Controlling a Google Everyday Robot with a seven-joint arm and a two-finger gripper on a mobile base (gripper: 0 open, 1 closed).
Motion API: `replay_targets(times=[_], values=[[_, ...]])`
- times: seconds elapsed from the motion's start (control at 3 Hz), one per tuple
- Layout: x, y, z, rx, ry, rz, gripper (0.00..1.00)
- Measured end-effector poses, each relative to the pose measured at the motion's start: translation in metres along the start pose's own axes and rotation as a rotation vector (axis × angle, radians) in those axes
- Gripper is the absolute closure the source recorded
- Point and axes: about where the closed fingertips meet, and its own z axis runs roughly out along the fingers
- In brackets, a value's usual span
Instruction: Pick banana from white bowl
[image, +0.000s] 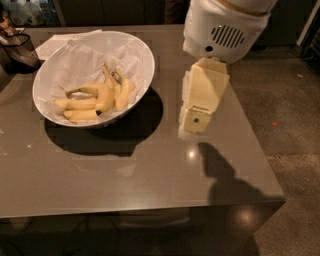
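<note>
The white bowl (142, 56) stands on the left half of a grey-brown table (150, 175). It is lined with crumpled white paper. A bunch of yellow bananas (95, 98) lies in its lower middle. My gripper (196, 120) hangs point-down from the white arm at the top right. It is above the table, to the right of the bowl and apart from it. It holds nothing that I can see.
A dark mesh basket (19, 49) stands at the table's far left corner. White paper (52, 45) lies behind the bowl. The table's right edge (260, 150) borders a speckled floor. The arm casts a shadow on the table's front right.
</note>
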Motion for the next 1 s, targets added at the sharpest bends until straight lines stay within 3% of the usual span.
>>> replay_targets(times=[0.33, 0.67, 1.0], values=[[-0.036, -0.008, 0.014, -0.006, 0.022, -0.095, 0.0], [-0.044, -0.01, 0.01, 0.02, 0.003, -0.105, 0.0], [-0.066, -0.019, 0.011, 0.037, -0.059, -0.106, 0.0]])
